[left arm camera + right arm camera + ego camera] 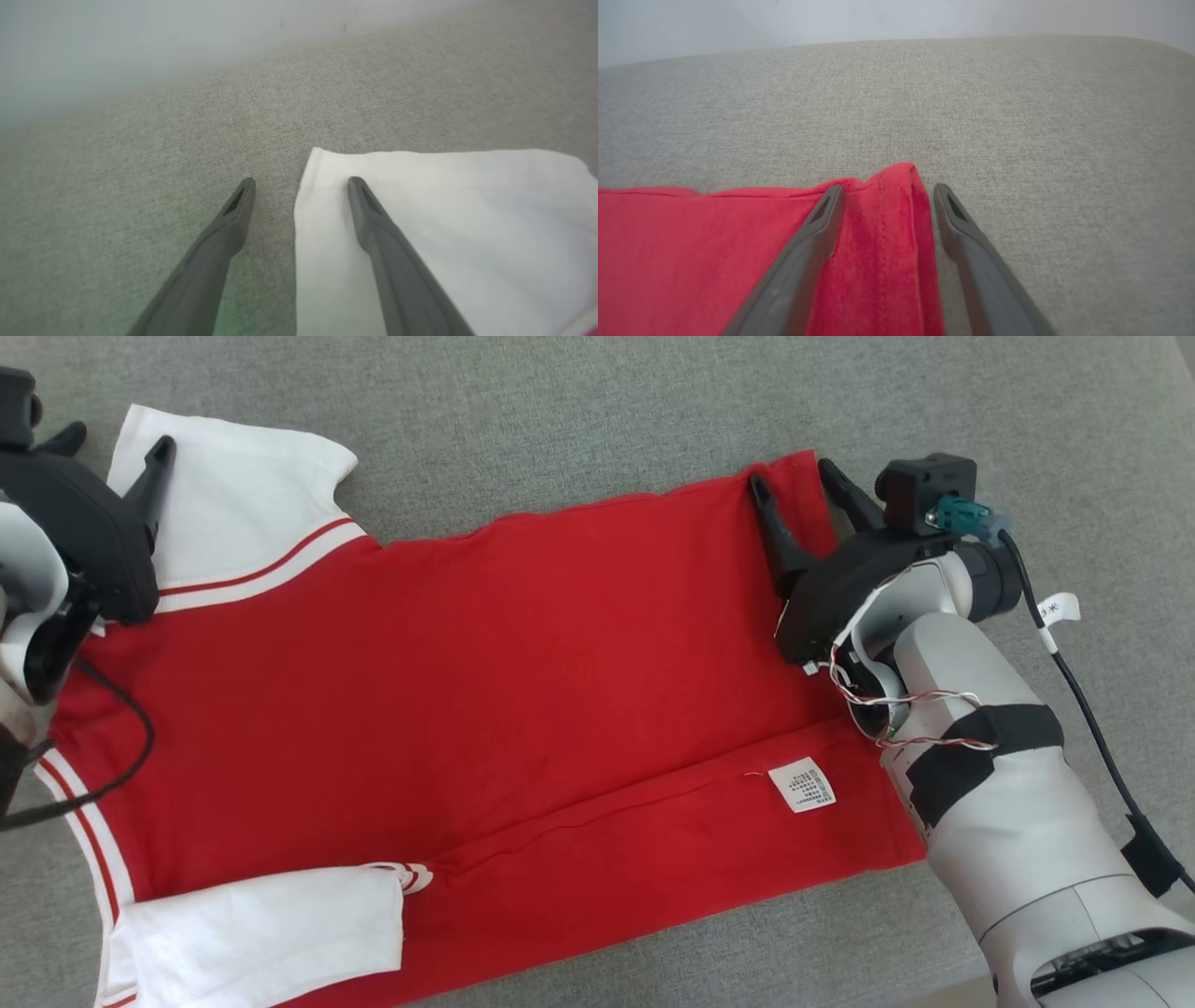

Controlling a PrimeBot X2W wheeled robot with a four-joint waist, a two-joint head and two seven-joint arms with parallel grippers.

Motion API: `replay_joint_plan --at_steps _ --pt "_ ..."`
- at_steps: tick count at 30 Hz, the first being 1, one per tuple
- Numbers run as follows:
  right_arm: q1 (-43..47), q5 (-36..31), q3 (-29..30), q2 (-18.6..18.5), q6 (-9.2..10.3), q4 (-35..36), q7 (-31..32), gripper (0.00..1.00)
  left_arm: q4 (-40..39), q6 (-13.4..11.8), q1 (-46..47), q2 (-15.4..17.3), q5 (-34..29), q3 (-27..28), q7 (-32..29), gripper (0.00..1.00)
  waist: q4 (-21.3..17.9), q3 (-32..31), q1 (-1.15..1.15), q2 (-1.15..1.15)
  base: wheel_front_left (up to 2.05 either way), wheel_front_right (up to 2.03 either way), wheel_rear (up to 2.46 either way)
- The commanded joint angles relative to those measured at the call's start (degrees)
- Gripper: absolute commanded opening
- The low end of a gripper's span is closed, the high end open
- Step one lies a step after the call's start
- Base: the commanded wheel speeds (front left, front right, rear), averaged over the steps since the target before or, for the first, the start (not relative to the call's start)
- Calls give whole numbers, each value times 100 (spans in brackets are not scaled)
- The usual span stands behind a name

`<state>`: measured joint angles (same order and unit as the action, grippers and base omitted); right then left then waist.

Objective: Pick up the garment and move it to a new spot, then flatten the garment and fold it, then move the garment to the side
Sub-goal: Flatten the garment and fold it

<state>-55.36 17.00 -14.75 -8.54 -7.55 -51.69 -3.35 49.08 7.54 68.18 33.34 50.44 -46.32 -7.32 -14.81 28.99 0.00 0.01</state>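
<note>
We find the garment (467,691) lying flat across the grey surface (579,411), its length running from the robot's left to its right, with the sleeves at the left end and the hem at the right end. The long side nearest the robot is folded inward as a red strip, exposing a white label (801,784). The near sleeve (261,924) is folded over the body. The left end effector (117,441) is open and positioned at the far sleeve (233,495): one finger sits over the white fabric and the other over bare surface, straddling the sleeve's edge. The right end effector (792,473) is also open and straddles the far hem corner, with one finger over red fabric and the other over bare surface. Neither end effector grips the cloth. We cannot tell whether the fingertips touch the fabric.
</note>
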Motion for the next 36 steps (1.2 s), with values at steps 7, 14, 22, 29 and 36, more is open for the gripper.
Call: replay_joint_plan --at_steps 7,14,22,29,36 --pt "-159 78 -159 64 15 -155 36 0 -95 -10 6 -39 695 -87 -108 5 -49 117 0 -1 0 0 0" --pt "-239 50 -206 -39 14 -269 -156 0 -162 -10 40 -30 902 -279 338 0 57 -5 0 -1 0 0 0" --pt "-16 116 -292 -198 15 -314 -568 0 -527 -10 -77 9 925 -527 1245 0 240 -301 0 -1 0 0 0" --pt "441 242 -354 -426 14 -298 -905 0 -1106 -10 -629 89 1054 -577 2010 0 472 -723 0 -1 0 0 0" --pt "878 361 -327 -632 14 -204 -1067 0 -1858 -143 -1357 234 1070 -280 2239 0 682 -1027 0 -1 0 0 0"
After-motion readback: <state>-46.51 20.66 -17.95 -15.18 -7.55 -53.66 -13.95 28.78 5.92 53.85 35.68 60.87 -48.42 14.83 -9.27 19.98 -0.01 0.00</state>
